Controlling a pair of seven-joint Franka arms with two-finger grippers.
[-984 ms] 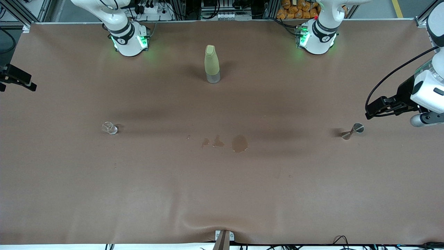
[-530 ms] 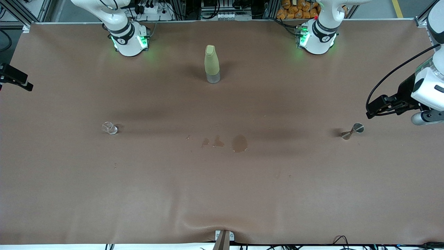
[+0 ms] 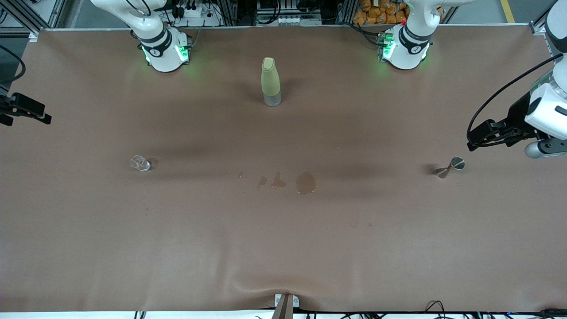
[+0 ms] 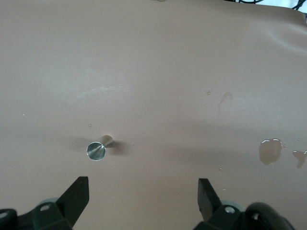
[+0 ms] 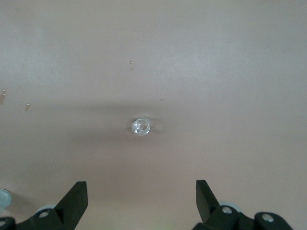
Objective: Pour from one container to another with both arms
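The tiny clear glass cup (image 3: 140,163) stands on the brown table toward the right arm's end, and it shows again as the cup (image 5: 141,126) in the right wrist view. My right gripper (image 3: 43,118) hovers open and empty over the table's edge at that end, apart from the cup; in its own view the right gripper (image 5: 141,194) has spread fingers. The steel jigger (image 3: 450,167) stands toward the left arm's end, seen too as the jigger (image 4: 98,148). My left gripper (image 3: 471,144) hangs open above the table close to the jigger, holding nothing, the left gripper (image 4: 142,192) likewise wide.
A tall yellow-green bottle (image 3: 270,82) stands mid-table near the robot bases. Several wet patches (image 3: 305,182) darken the table's middle, and some of them show in the left wrist view. The brown cover bulges at the table's front edge (image 3: 266,288).
The right gripper drifted slightly out toward the table's end, then came back a little over the table. The left gripper barely shifted. Cup, jigger and bottle stayed put.
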